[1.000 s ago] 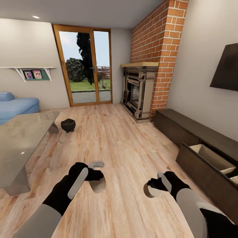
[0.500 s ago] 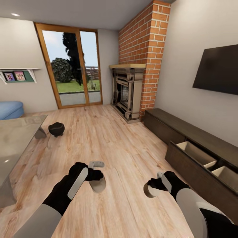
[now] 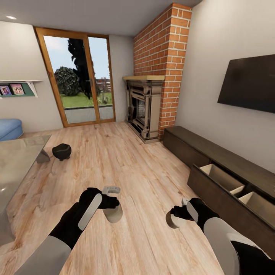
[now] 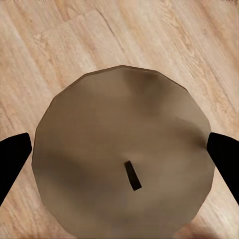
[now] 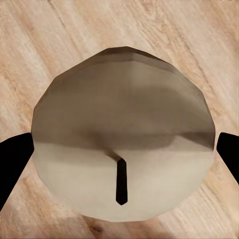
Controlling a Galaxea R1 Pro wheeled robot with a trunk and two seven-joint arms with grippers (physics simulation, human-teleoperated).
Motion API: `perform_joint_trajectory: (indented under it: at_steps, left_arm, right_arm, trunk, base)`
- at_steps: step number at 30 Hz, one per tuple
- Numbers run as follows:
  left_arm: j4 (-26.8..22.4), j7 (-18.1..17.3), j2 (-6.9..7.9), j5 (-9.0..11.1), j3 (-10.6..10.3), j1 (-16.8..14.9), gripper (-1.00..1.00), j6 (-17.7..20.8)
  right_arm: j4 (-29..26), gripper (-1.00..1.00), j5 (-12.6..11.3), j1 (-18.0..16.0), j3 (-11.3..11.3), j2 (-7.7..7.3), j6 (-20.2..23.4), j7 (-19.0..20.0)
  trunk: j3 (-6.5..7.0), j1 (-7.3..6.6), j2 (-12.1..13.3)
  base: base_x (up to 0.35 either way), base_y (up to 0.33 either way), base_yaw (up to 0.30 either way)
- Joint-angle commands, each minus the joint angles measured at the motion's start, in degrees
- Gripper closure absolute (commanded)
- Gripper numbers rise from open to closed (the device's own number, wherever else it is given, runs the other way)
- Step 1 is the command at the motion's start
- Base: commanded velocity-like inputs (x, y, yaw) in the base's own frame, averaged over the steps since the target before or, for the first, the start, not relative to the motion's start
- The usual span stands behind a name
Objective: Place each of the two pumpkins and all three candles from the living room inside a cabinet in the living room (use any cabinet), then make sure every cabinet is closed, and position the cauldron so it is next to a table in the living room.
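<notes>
since a second ago the view has swung right, sliding the cauldron (image 3: 62,151) and tabletop (image 3: 17,160) leftward. left claw (image 3: 111,208) grips one candle (image 3: 113,213), right claw (image 3: 176,218) another candle (image 3: 172,220), over bare floor (image 3: 145,172); the cabinet (image 3: 214,168) drawer (image 3: 229,191) stands open to the right.

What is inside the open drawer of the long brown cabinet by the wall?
The open drawer of the cabinet shows a pale interior, split by a divider into two compartments. No objects are visible in them. Their floors near the front panel are hidden behind it.
</notes>
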Motion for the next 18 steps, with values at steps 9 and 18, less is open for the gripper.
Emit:
perform_joint_trajectory:
  at_steps: [9,18]
  left_arm:
    - [-0.05,0.59,0.06,0.6,-0.16,-0.05,1.0,0.11]
    - [-0.05,0.59,0.06,0.6,-0.16,-0.05,1.0,0.11]
  right_arm:
    - [-0.09,1.0,0.12,-0.02,-0.27,0.03,0.23,0.25]
    - [-0.09,1.0,0.12,-0.02,-0.27,0.01,0.2,0.22]
  trunk:
    - [1.56,-1.99,3.6]
    - [3.18,-3.96,7.21]
  base:
    - [0.0,0.0,-0.039]
    - [0.0,0.0,-0.251]
